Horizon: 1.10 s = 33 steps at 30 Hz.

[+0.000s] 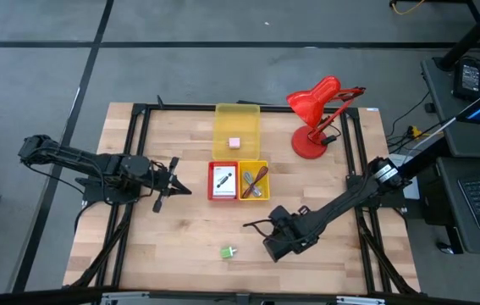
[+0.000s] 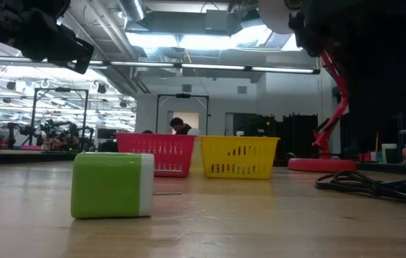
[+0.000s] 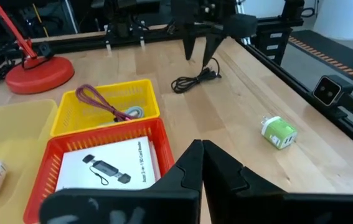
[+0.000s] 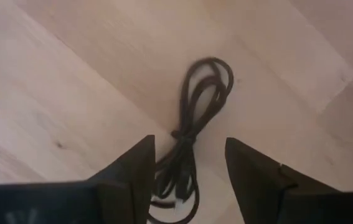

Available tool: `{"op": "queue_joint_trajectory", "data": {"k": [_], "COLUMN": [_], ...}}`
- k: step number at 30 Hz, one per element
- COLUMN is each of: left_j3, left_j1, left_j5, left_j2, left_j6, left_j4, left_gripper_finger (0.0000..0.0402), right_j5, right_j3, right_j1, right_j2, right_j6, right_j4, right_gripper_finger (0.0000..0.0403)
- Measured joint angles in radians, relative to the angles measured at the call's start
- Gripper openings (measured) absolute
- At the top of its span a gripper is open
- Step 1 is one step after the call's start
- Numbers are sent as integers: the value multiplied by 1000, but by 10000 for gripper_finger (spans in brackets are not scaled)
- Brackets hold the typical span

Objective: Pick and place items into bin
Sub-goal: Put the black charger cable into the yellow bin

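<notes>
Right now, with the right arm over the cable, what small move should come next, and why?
Probably lower the right end effector straight down and close on the black cable. Its fingers are open and straddle the cable's bundled strands, which lie loose on the table, not yet gripped. The left end effector waits beside the red bin.
</notes>
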State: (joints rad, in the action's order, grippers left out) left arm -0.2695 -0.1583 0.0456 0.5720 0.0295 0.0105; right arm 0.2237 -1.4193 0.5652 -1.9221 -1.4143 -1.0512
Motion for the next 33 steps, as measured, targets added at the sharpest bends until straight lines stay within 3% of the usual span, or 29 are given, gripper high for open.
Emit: {"op": "queue_joint_trajectory", "data": {"k": [23, 33], "left_j3": [0, 0], "left_j1": [0, 0], "left_j5": [0, 0], "left_j2": [0, 0], "left_j6": [-43, -45], "left_j4": [-6, -6], "left_gripper_finger": [2, 2], "right_j5": [-12, -17], "right_j3": [264, 278], "right_j1": [-14, -24], "right_j2": [9, 6], "right_j6": [-48, -49], "right_j4": [355, 355], "right_gripper_finger": [170, 155]}}
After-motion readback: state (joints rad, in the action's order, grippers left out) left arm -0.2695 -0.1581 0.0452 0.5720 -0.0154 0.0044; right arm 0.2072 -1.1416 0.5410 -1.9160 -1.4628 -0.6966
